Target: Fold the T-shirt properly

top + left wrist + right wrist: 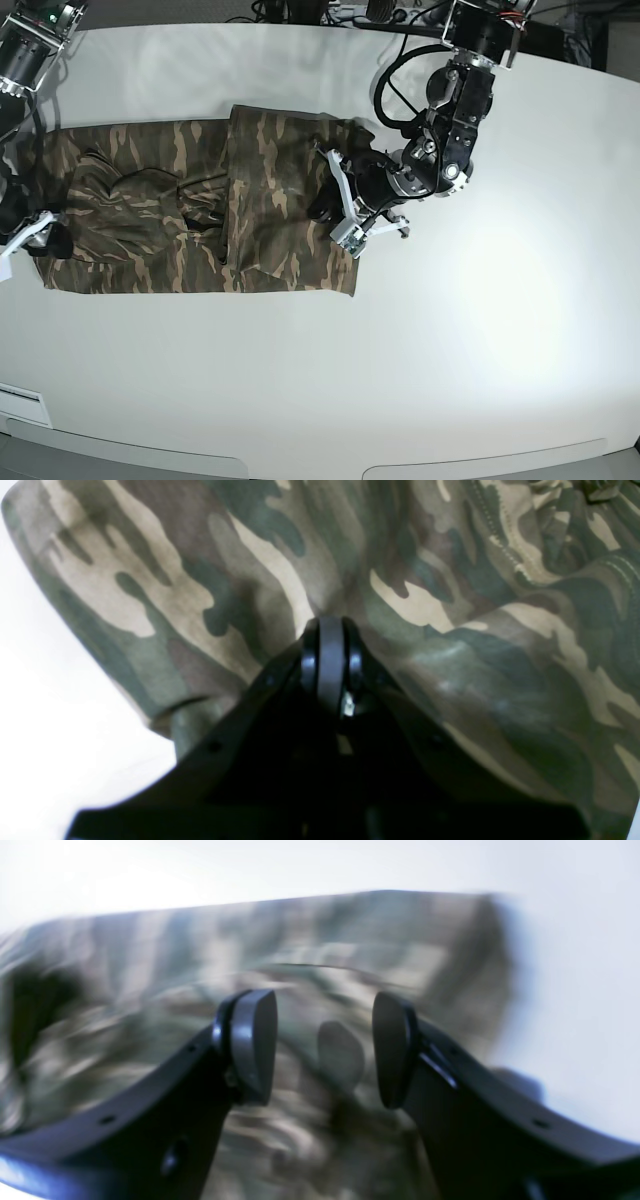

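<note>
The camouflage T-shirt lies spread across the white table, and its right part is folded into a wider doubled panel. My left gripper is over that panel near its right edge. In the left wrist view the left gripper has its jaws pressed together, and the T-shirt puckers into the tips. My right gripper is at the shirt's far left edge. In the blurred right wrist view the right gripper stands open over the T-shirt, with nothing between the pads.
The white table stretches wide in front of and to the right of the shirt. Cables and arm mounts sit at the back edge. The table's front edge runs along the bottom of the base view.
</note>
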{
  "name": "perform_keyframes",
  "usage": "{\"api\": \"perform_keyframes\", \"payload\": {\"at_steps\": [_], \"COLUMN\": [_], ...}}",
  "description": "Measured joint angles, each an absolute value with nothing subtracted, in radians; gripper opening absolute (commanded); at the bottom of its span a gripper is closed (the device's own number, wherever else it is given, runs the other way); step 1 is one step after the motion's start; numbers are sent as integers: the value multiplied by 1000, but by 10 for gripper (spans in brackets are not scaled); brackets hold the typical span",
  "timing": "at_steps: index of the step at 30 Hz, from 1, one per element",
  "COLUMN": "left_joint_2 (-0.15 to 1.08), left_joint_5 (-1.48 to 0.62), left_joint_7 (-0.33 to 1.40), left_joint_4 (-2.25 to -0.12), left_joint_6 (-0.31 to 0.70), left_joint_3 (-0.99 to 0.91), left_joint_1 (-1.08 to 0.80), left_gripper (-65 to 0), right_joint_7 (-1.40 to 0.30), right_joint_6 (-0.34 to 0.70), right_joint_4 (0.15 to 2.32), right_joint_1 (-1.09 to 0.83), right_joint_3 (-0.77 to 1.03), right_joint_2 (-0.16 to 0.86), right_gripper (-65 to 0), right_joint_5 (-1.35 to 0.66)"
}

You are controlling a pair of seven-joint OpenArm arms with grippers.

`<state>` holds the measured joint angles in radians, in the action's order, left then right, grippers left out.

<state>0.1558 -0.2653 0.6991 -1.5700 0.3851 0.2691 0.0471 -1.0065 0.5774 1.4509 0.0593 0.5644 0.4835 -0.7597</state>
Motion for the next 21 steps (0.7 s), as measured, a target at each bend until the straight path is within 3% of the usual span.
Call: {"api": "perform_keyframes", "payload": {"at_steps": [4, 13, 21], "left_joint_2": [188, 214, 220], "left_joint_5": [-277, -281, -281], "left_joint_7": [691, 678, 680], "left_joint_4": [-1571, -1571, -1571], "left_joint_6": [389, 389, 389], "left_joint_3": [269, 269, 268], "left_joint_1": [48, 50, 53], "left_gripper": [-650, -650, -650], "right_joint_7": [-951, -873, -950], "right_joint_6": [493, 454, 667], "right_joint_4": [1439, 1158, 957], "right_joint_1": [35, 23, 67], "right_joint_3": [616, 628, 632], "right_joint_2": [545, 596, 607], "right_gripper": [-230, -228, -228], "right_joint_5": [-657, -632, -896]}}
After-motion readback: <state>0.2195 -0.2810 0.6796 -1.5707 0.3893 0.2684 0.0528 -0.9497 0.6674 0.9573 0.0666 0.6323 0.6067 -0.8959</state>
